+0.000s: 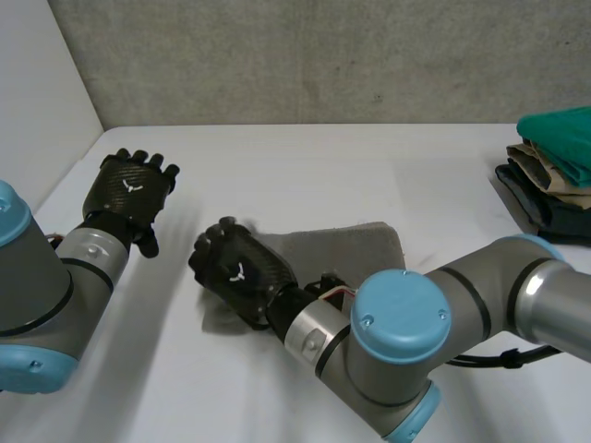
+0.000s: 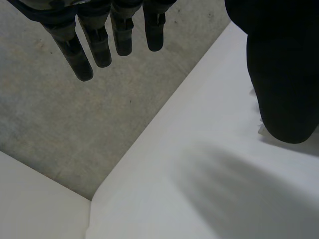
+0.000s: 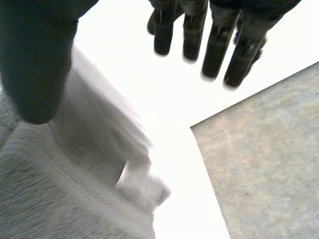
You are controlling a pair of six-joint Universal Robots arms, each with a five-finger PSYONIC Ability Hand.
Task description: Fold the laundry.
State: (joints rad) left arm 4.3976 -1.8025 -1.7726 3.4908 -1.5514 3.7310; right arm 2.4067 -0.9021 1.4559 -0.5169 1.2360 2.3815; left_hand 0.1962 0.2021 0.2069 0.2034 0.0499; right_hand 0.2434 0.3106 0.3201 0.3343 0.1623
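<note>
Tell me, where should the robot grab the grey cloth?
Probably its left end, beside the right hand. The grey cloth is raised at that end, so the hand could slide under that free edge from the left and pinch it.

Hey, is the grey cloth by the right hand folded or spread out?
Folded, it seems: the grey cloth lies as a compact rectangle, and the right wrist view shows layers stacked beside the right hand.

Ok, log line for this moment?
left hand: open, empty | right hand: open, at grey cloth end | folded stack: robot's right side
</note>
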